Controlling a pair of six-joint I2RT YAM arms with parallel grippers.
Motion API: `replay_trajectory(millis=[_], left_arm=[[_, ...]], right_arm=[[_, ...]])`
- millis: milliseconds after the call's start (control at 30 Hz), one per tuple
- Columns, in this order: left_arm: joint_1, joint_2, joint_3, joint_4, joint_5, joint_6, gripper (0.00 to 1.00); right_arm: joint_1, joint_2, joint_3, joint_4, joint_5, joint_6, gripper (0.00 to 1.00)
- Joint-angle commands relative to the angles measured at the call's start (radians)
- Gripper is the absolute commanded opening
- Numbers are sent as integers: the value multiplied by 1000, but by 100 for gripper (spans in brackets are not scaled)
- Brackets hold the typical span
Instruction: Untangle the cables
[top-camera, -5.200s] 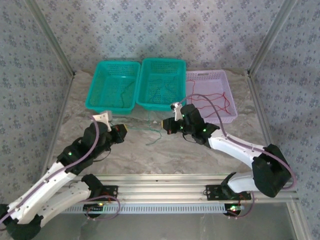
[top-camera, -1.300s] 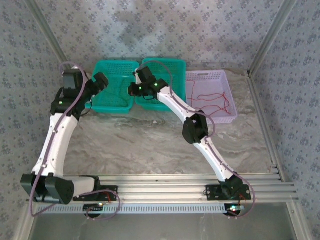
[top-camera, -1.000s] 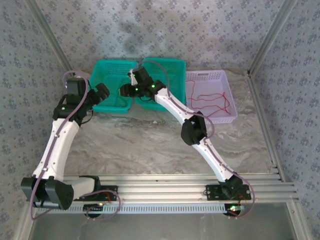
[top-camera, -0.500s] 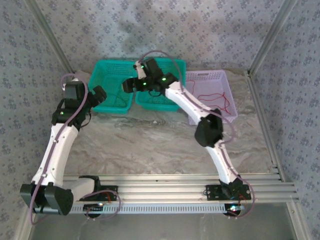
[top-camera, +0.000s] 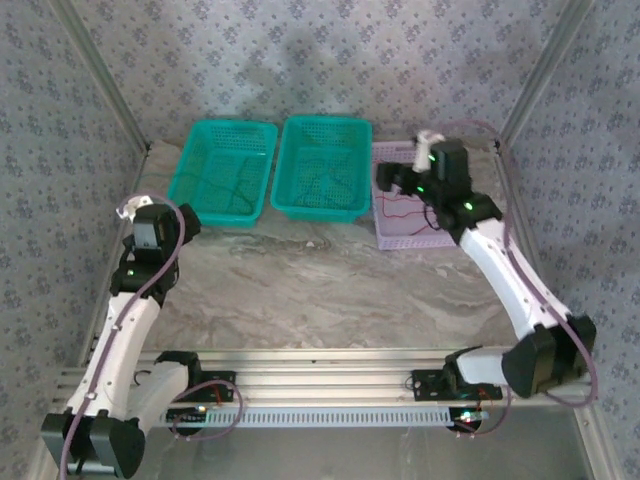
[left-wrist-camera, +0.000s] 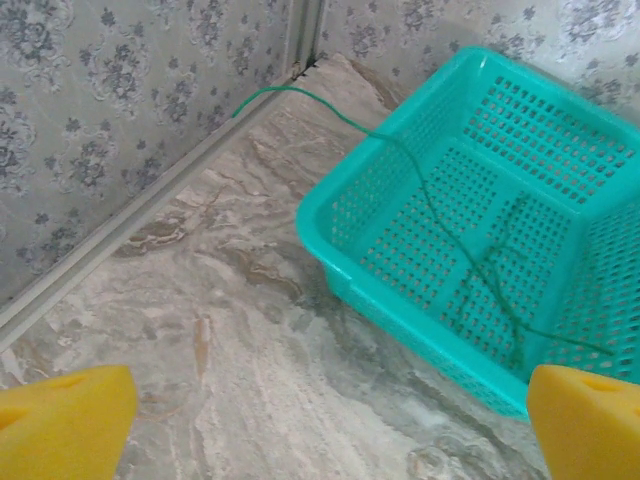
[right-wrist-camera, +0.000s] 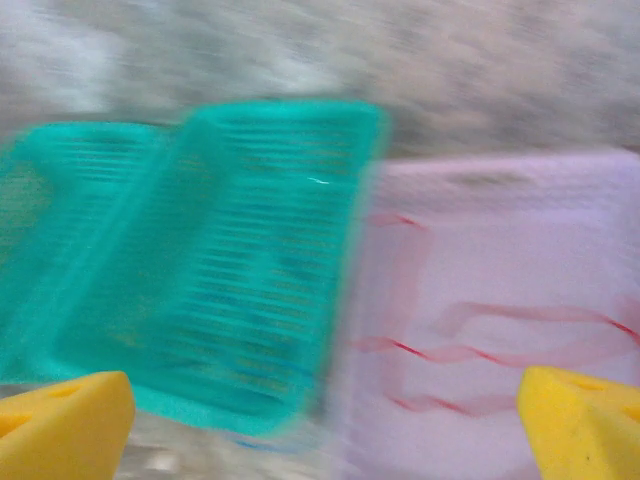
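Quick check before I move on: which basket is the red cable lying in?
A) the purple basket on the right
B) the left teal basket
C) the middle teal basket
A: the red cable snakes across the floor of the purple basket, as the top and right wrist views both show.
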Motion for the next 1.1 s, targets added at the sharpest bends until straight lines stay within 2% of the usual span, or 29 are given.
replay_trajectory(millis=[0,100,167,233,300,400,500,600,667,700,733,800,833,900,933,967,1000,1067], left_arm=[[-4,1,-39,88,-43,46,100],[-10,30,-61,100,-36,57,100],[-14,50,-88,126,-38,65,100],[-14,76,-104,144,-47,70,100],[-14,101,-105,150,-41,73,100],[-14,126,-126,195,-7,98,100],[-13,154,-139,235,-30,137,100],[-7,187,-166,313,-33,186,100],[6,225,-165,338,-31,194,100],[11,244,-166,355,-25,212,100],[14,262,-170,376,-25,228,100],[36,299,-194,438,2,246,100],[55,311,-202,459,14,241,100],[98,331,-211,491,54,232,100],[105,334,-221,517,57,245,100],[106,340,-237,559,54,263,100],[106,350,-254,612,64,282,100],[106,380,-280,696,70,328,100]], right_arm=[[-23,-152,-205,127,324,-78,100],[-42,-252,-399,259,544,-170,100],[-69,-286,-485,320,610,-145,100],[-124,-278,-522,299,557,-87,100],[-158,-242,-550,286,578,-18,100],[-201,-211,-621,425,498,-33,100],[-238,-142,-654,489,445,8,100],[-271,-57,-765,748,390,2,100],[-292,58,-819,953,327,-52,100],[-298,91,-798,976,285,-104,100],[-305,99,-775,921,242,-97,100],[-314,215,-827,1182,184,-162,100],[-288,219,-801,1096,160,-186,100],[-220,326,-843,1345,237,-260,100],[-209,297,-828,1248,284,-242,100],[-233,270,-799,1138,237,-181,100],[-250,289,-807,1208,229,-212,100],[-241,277,-801,1174,248,-203,100]])
